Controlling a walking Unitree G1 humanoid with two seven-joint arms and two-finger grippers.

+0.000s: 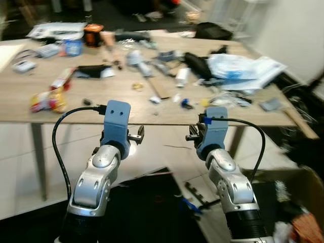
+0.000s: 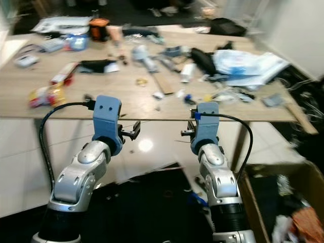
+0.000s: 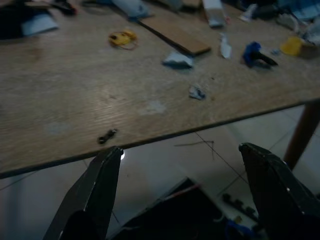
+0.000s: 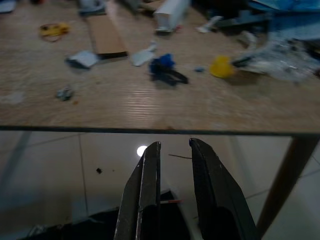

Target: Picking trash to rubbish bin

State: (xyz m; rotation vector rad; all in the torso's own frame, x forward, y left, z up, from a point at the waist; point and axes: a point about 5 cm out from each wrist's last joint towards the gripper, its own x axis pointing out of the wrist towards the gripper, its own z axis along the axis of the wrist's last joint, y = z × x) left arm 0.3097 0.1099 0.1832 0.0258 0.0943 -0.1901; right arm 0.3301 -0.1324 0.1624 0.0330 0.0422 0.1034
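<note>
A wooden table is strewn with trash: a yellow and red wrapper, a cardboard strip, a white tube, a blue clip, a yellow cap and clear plastic bags. Both arms are raised just short of the table's near edge. My left gripper is open wide and holds nothing; small paper scraps lie beyond it. My right gripper is slightly open and holds nothing, pointing toward the blue clip and yellow cap.
An open cardboard box with rubbish inside stands on the floor at my lower right. A table leg stands at the left, another at the right. A black mat covers the tiled floor below my arms.
</note>
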